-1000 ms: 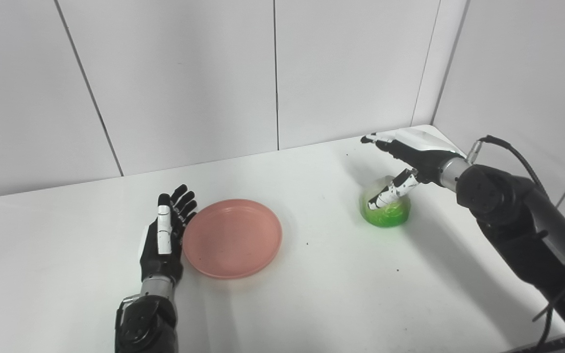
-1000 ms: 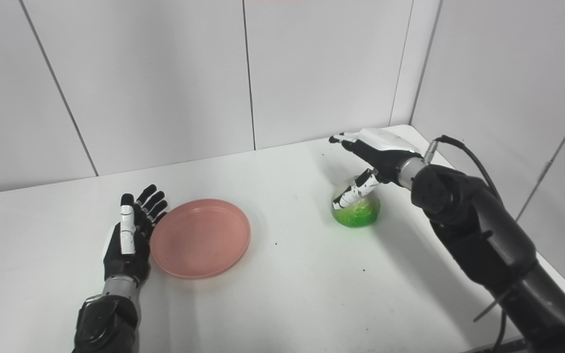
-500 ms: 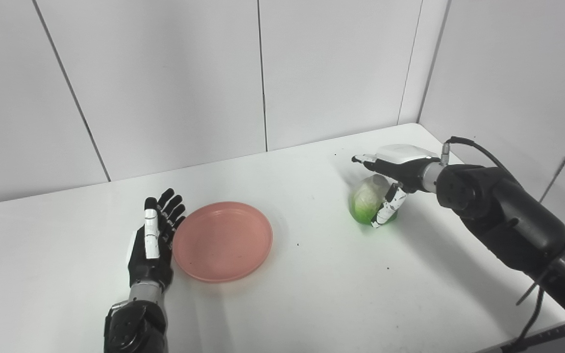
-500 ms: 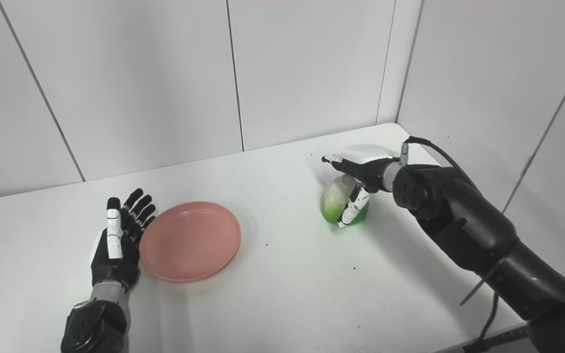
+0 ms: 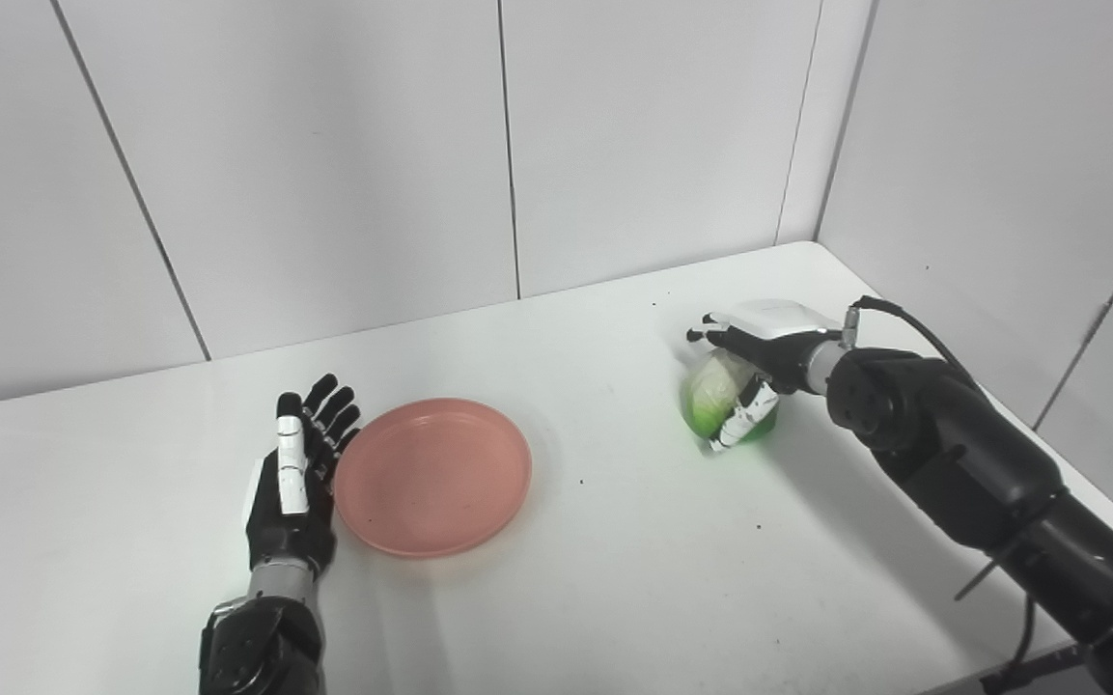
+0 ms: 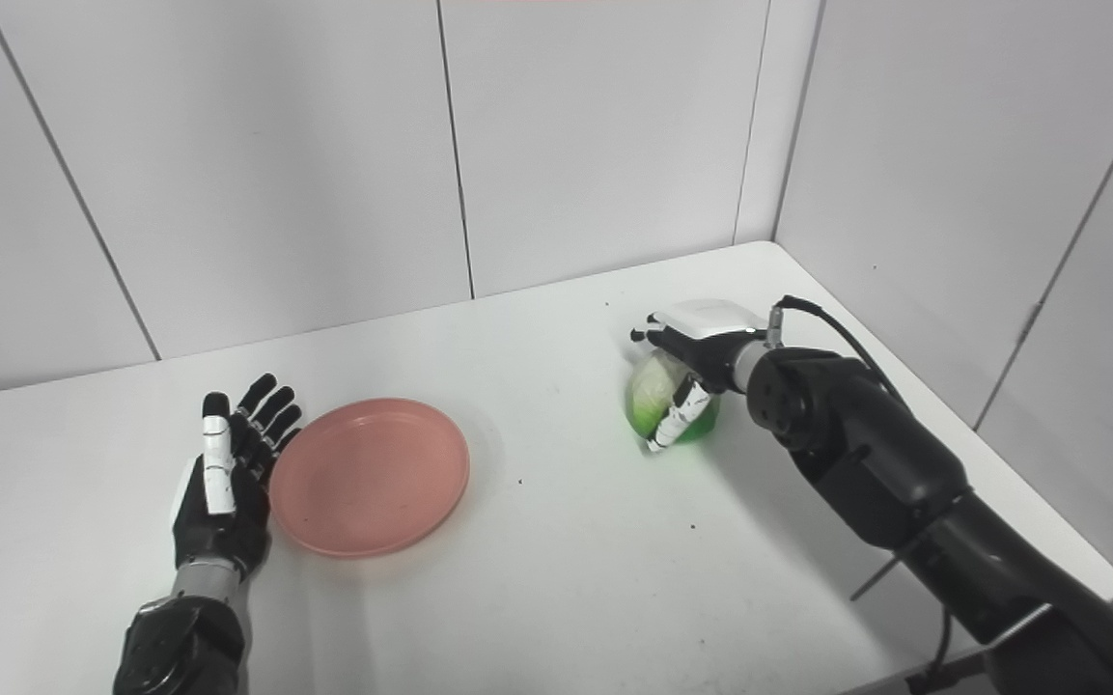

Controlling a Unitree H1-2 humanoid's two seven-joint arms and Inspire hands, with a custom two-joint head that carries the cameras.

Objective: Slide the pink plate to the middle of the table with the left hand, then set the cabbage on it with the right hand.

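Observation:
The pink plate (image 5: 432, 478) lies flat on the white table (image 5: 614, 579), left of the table's middle, with nothing on it. My left hand (image 5: 293, 483) is open, palm facing right against the plate's left rim, fingers pointing away from me. The cabbage (image 5: 715, 401), green with a pale top, sits on the table at the right. My right hand (image 5: 764, 347) is still open around the cabbage: its fingers reach nearly straight over the top, and the thumb presses the near side. The cabbage looks to be resting on the table.
White wall panels close off the back and the right side of the table. The table's right edge runs close behind my right arm (image 5: 961, 463). Bare tabletop lies between the plate and the cabbage.
My right hand came down from above the cabbage but has not yet closed around it; the cabbage tipped so its pale side shows. The left hand and plate kept still. The camera shifted a little.

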